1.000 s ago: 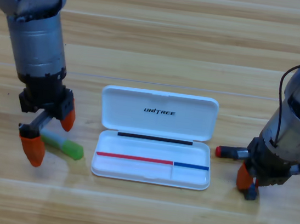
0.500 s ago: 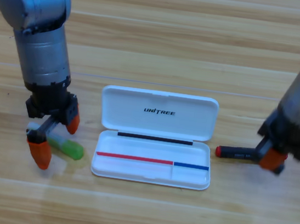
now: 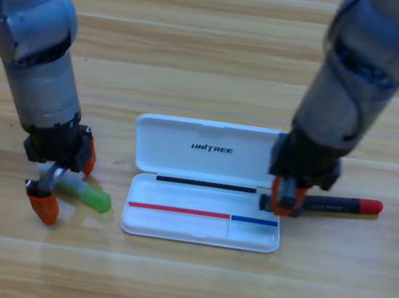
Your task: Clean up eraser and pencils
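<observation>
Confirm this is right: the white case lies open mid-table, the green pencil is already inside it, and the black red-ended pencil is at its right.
Not quite. The high view shows the green pencil on the table left of the white case, between the left gripper's jaws. The black red-ended pencil is at the case's right, at the right gripper.

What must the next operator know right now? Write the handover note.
Left gripper: open, straddling the green pencil on the table left of the open white case.
Right gripper: at the case's right edge, holding the eraser above the left end of the black pencil, which lies on the table pointing right.
Eraser: in the right gripper.
Done: neither pencil is in the case.
Left: grasp and place both pencils in the case, and put the eraser in.
</observation>
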Motion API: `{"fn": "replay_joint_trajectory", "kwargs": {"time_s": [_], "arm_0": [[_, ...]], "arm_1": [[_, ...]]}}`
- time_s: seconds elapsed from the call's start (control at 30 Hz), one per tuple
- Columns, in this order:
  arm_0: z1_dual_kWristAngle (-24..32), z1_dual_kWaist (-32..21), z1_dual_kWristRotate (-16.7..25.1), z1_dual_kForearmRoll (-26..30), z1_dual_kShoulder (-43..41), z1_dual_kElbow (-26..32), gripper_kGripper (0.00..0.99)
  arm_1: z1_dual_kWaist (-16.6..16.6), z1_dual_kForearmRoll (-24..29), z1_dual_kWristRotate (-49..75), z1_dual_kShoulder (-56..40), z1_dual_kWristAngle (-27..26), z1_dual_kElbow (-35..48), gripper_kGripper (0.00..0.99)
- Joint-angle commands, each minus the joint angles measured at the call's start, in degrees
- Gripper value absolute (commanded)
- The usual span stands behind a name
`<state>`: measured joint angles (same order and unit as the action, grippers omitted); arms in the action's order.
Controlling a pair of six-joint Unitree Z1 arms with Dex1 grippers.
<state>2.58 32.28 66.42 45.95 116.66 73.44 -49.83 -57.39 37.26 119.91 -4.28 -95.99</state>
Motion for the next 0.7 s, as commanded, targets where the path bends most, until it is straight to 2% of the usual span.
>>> {"fn": "replay_joint_trajectory", "kwargs": {"time_s": [0.03,0.1,0.27,0.33,0.43,0.6,0.67,0.7], "arm_0": [[-0.83,-1.34,0.47,-4.90,-3.19,-5.15,0.851],[-0.74,-1.34,0.82,-5.78,-3.90,-6.03,0.716],[-0.92,-1.34,3.10,-5.70,-3.98,-6.65,0.158],[-1.18,-1.34,3.63,-5.70,-3.90,-6.91,0.000],[-1.09,-1.34,4.25,-5.61,-3.98,-7.17,0.000],[-1.62,-0.99,3.02,-5.61,-3.98,-7.17,0.000],[-1.71,-0.46,2.22,-5.43,-3.98,-7.17,0.034],[-1.71,-0.02,1.96,-5.34,-4.07,-7.17,0.107]], "arm_1": [[-2.64,-0.62,0.79,7.36,-0.64,-3.33,0.000],[-2.73,-0.71,0.97,8.24,-0.56,-4.03,0.000],[-2.73,-0.62,1.06,10.08,-0.12,-4.91,0.000],[-2.73,-0.62,1.06,10.70,0.23,-5.00,0.000],[-2.73,-0.71,1.06,11.05,0.41,-4.91,0.000],[-2.64,-0.71,0.97,10.70,0.59,-4.65,0.000],[-2.64,-0.71,0.88,10.70,0.67,-4.56,0.000],[-2.64,-0.71,0.88,10.70,0.94,-4.56,0.150]]}}
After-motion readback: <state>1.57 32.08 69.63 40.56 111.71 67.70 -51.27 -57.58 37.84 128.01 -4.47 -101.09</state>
